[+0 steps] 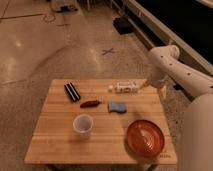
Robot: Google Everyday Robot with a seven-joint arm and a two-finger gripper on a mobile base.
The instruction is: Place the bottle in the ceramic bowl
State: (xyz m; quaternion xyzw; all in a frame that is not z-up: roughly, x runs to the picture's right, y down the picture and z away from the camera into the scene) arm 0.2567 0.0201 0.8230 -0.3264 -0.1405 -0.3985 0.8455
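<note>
I see the bench (55, 145) squarely, with the ceramic bowl (145, 138) near its 5 o'clock corner. My hand (150, 87) hangs at 2 o'clock, fingers apart and empty, just beside the bottle (124, 88), which lies on its side at 1 o'clock. I'd close across its middle (not the cap end), squeeze gently so it can't roll, then lift clear of the blue sponge (117, 106).

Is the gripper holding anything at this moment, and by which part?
Nothing is held, it seems. The gripper hangs open at the table's far right edge, beside the bottle lying flat there.
</note>
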